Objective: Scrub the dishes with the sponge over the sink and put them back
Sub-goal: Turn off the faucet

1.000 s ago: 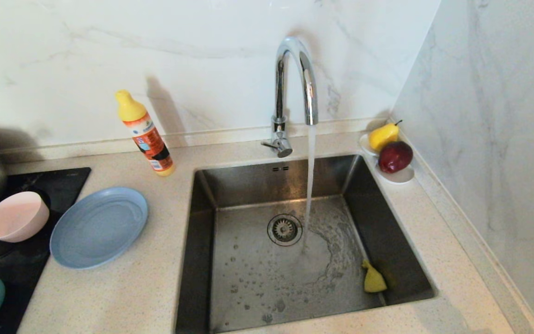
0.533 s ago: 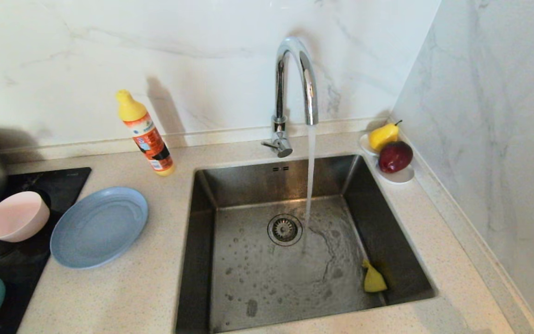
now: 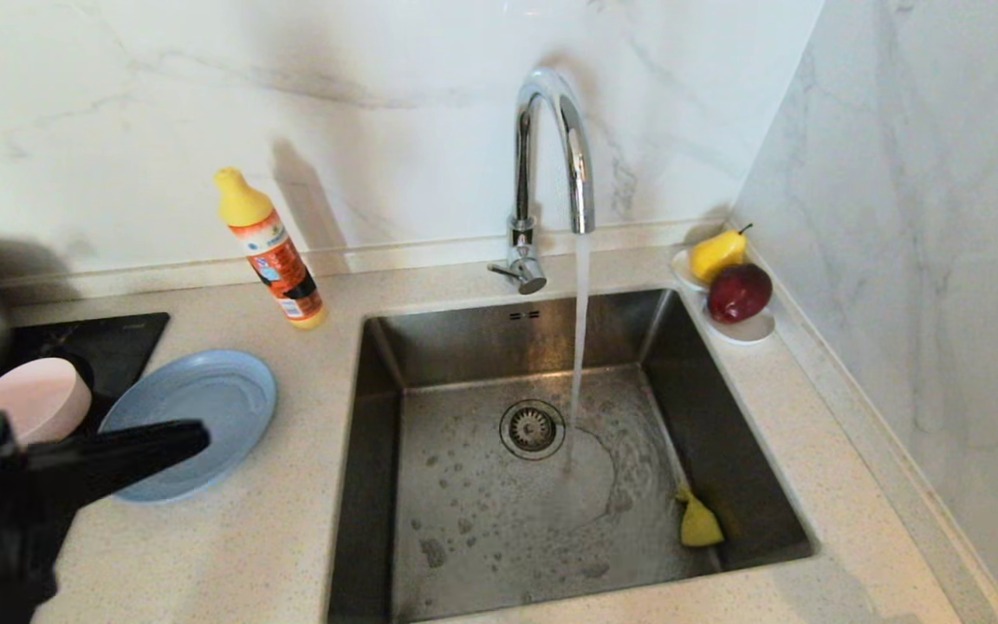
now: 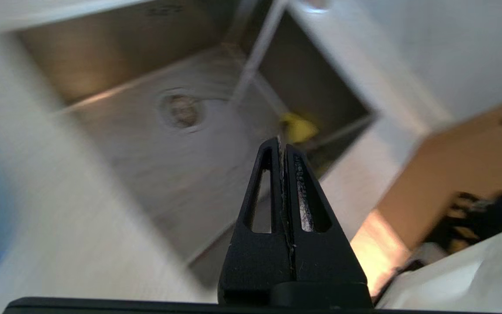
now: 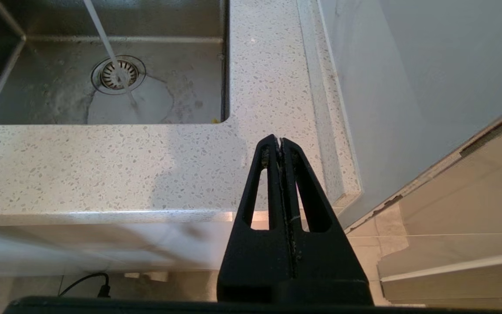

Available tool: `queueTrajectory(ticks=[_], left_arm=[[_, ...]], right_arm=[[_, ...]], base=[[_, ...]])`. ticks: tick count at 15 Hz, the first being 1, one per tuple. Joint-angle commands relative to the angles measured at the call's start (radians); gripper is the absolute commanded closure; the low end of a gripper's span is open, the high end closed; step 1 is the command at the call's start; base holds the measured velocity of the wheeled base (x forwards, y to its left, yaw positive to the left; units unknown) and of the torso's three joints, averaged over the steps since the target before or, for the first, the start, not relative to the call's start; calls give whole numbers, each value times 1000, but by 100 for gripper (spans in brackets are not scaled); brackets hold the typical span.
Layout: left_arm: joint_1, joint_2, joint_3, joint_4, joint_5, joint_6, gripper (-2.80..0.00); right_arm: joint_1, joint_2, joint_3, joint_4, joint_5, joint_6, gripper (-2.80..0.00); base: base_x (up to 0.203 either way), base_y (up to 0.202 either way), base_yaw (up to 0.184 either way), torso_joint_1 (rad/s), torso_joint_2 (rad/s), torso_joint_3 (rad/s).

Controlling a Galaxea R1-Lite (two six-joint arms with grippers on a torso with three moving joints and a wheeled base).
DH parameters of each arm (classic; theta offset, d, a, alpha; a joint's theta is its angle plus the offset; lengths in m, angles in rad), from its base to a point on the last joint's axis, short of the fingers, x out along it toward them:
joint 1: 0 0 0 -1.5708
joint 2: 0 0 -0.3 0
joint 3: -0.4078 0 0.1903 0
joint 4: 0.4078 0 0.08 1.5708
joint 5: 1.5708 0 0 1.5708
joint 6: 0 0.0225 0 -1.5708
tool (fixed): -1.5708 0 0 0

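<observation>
Head view: left gripper (image 3: 196, 432) pressed shut and empty, reaching over the plate (image 3: 230, 394) at the counter's left edge, likely to work the tap.
Right gripper (image 5: 280, 140): closed, empty, parked off the counter's front right corner.
Sponge (image 3: 698, 523): one, in the sink's (image 3: 378, 364) front right corner, beside the running water.
Dishes: plate and pink bowl (image 3: 35, 399) seen; third hidden.

Speckled bench (image 3: 265, 555) with inset sink (image 3: 378, 390); on it a grey-blue plate (image 3: 222, 390), a tilted detergent bottle (image 3: 272, 251), and a white dish (image 3: 750, 329) of fruit.
</observation>
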Motion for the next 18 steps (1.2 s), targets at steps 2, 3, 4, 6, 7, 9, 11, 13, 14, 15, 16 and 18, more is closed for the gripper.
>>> queueTrajectory(ticks=[2, 3, 4, 6, 7, 9, 11, 13, 14, 15, 16, 18], left_arm=[[-128, 469, -77, -310, -73, -75, 0], [-163, 550, -101, -382, -84, -98, 0], [-196, 623, -121, -445, -92, -119, 0], [-264, 746, -148, -579, -102, -171, 0], [-295, 800, -154, -659, -104, -204, 0], [-326, 883, -175, -829, -102, -299, 0], [-346, 941, -204, -923, -74, -387, 0], [-361, 999, -257, -941, -6, -401, 0], [-362, 1028, -290, -943, 27, -402, 0], [-362, 1062, -327, -944, 56, -404, 0], [-362, 1094, -358, -944, 82, -404, 0], [-362, 1132, -411, -945, 125, -415, 0]], right_arm=[[0, 0, 0, 0, 0, -1, 0], [0, -1, 0, 0, 1, -1, 0], [0, 1, 0, 0, 1, -1, 0], [0, -1, 0, 0, 0, -1, 0], [0, 1, 0, 0, 1, -1, 0], [0, 1, 0, 0, 1, -1, 0], [0, -1, 0, 0, 0, -1, 0], [0, -1, 0, 0, 0, -1, 0], [0, -1, 0, 0, 0, -1, 0], [0, -1, 0, 0, 0, -1, 0], [0, -1, 0, 0, 0, -1, 0], [0, -1, 0, 0, 0, -1, 0]], base=[[0, 0, 0, 0, 0, 0], [0, 0, 0, 0, 0, 0], [0, 0, 0, 0, 0, 0], [0, 0, 0, 0, 0, 0], [0, 0, 0, 0, 0, 0], [0, 0, 0, 0, 0, 0], [0, 0, 0, 0, 0, 0], [0, 0, 0, 0, 0, 0], [0, 0, 0, 0, 0, 0], [0, 0, 0, 0, 0, 0], [0, 0, 0, 0, 0, 0], [0, 0, 0, 0, 0, 0]])
